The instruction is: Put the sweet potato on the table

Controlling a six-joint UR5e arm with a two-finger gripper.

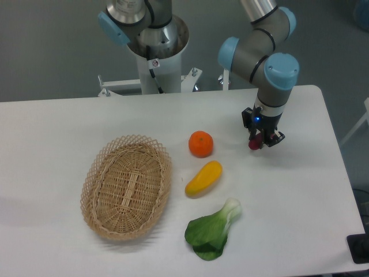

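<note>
My gripper hangs over the right part of the white table, pointing down. It is shut on the sweet potato, a small dark reddish-purple piece that shows between the fingers. Most of the sweet potato is hidden by the fingers. I cannot tell whether it touches the tabletop or hangs just above it.
A round orange lies left of the gripper. A yellow-orange elongated fruit lies below it. A green leafy vegetable lies near the front edge. An oval wicker basket stands at the left. The arm's base stands at the back.
</note>
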